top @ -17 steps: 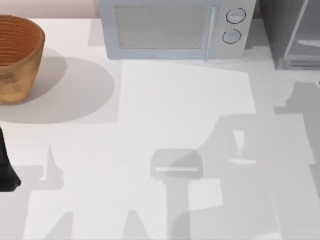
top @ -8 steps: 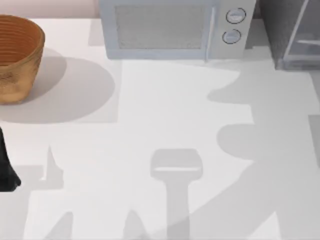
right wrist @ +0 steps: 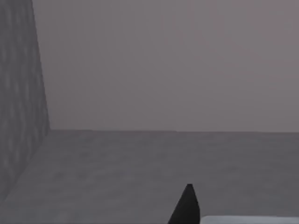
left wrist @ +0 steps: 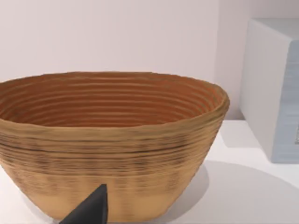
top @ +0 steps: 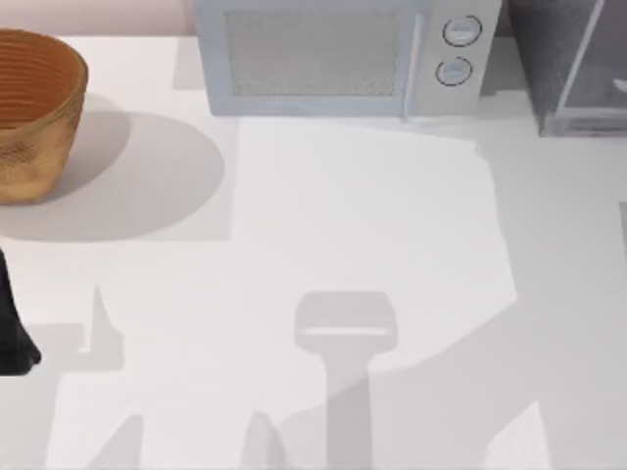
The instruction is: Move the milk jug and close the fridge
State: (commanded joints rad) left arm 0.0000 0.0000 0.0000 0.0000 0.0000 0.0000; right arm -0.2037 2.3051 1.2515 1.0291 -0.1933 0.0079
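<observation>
The fridge (top: pixel 573 69) stands at the table's far right corner, a grey cabinet with a pale framed door panel (top: pixel 598 93). The milk jug is out of view. In the right wrist view, a dark tip of my right gripper (right wrist: pixel 187 207) points over a grey floor, with the fridge's speckled dark-grey wall (right wrist: pixel 18 116) close beside it. My left arm (top: pixel 12 338) rests at the table's left edge. In the left wrist view, a dark tip of my left gripper (left wrist: pixel 91 212) sits just in front of the basket.
A woven brown basket (top: pixel 34 108) (left wrist: pixel 107 140) stands at the far left. A light-grey microwave (top: pixel 338 54) with two round knobs sits at the back centre, and its side (left wrist: pixel 275 88) is in the left wrist view. Broad shadows lie over the white table (top: pixel 343 215).
The shadows over the table's right half have shifted and spread toward the front edge. The left arm, basket, microwave and fridge have not moved.
</observation>
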